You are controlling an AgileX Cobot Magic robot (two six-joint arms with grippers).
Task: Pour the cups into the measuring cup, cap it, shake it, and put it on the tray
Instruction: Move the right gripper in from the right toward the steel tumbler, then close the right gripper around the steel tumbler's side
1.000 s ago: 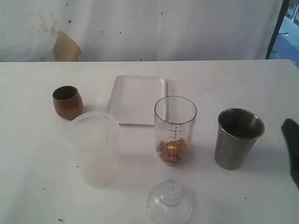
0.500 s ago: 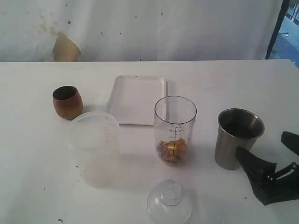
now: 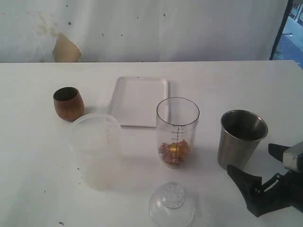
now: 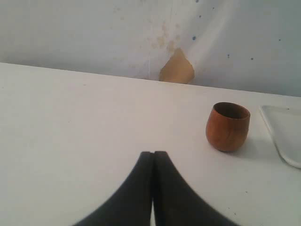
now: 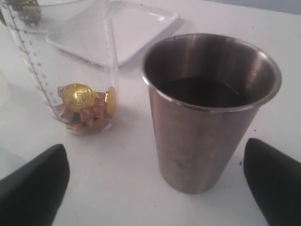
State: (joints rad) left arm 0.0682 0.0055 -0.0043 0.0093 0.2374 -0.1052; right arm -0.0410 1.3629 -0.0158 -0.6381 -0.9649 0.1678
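white tabletop under a stained white wall; the measuring cup stands upright. near it on the right the steel tumbler stands, axis vertical, directly ahead of the right gripper, whose fingers are spread wide and hold nothing. the left gripper, pressed closed and empty, faces the wooden cup on the measuring cup's other side; the right arm is nearer.

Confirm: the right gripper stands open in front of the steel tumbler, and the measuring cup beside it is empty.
Wrong on one point: the measuring cup is not empty. The right wrist view shows gold coins and brown pieces at its bottom. The right gripper does stand open before the steel tumbler.
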